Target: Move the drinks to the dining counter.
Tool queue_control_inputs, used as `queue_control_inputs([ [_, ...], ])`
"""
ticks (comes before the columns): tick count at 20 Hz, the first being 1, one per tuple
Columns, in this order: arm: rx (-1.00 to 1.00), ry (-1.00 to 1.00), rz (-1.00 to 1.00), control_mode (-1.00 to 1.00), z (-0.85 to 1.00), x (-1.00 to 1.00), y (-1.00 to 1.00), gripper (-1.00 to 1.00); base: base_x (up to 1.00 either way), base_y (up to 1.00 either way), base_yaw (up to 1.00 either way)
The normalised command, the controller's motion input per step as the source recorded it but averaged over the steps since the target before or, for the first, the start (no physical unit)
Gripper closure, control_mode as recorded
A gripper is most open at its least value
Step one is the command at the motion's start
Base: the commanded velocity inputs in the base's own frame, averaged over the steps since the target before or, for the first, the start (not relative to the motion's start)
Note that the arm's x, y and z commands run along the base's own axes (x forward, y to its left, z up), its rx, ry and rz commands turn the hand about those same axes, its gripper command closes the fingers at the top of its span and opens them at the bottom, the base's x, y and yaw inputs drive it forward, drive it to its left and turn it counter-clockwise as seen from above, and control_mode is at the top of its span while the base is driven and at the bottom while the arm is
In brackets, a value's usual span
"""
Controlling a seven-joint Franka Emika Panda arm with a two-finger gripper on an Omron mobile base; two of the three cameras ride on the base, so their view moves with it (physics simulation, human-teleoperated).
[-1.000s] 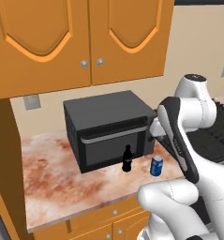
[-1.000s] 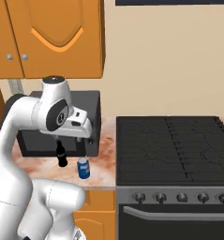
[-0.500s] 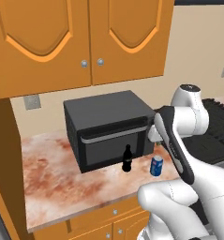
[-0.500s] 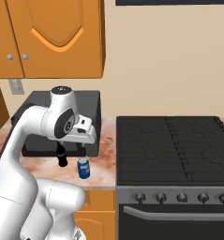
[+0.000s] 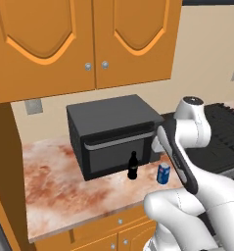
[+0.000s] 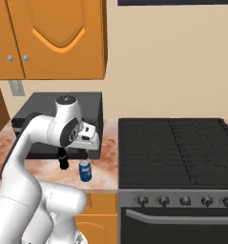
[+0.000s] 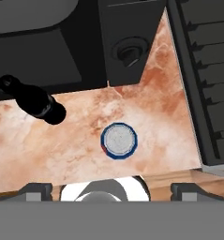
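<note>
The blue can (image 7: pixel 119 140) stands upright on the marbled worktop (image 7: pixel 155 103), seen from straight above with its silver lid showing. My gripper (image 7: pixel 113 190) hangs above it, open wide, with nothing between the fingers. The dark bottle (image 7: pixel 33 101) stands to the can's left, just in front of the black microwave. In the base views the bottle (image 5: pixel 132 166) and the can (image 5: pixel 163 173) stand side by side at the microwave's front right corner. From the right, the hand (image 6: pixel 88 138) hovers over the can (image 6: pixel 85 170) with the bottle (image 6: pixel 64 161) beside it. The dining counter is out of view.
A black microwave (image 5: pixel 111 132) sits at the back of the worktop, close behind the drinks. A black stove (image 6: pixel 177 147) adjoins the worktop on the right. Orange wall cabinets (image 5: pixel 84 44) hang overhead. Bare worktop (image 5: pixel 55 191) stretches to the left.
The arm has swung a little to the right and lower, bringing the hand over the can. The bottle and can have not moved. The gripper has stayed open.
</note>
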Motion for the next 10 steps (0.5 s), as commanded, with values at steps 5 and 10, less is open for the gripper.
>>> queue_control_inputs([
  [5, 0.00, -0.01, 0.00, -1.00, -0.24, 0.11, 0.00, -1.00, 0.00, 0.00, 0.00],
  [10, 0.00, 0.01, -0.02, -1.00, -0.07, 0.00, 0.00, -1.00, 0.00, 0.00, 0.00],
])
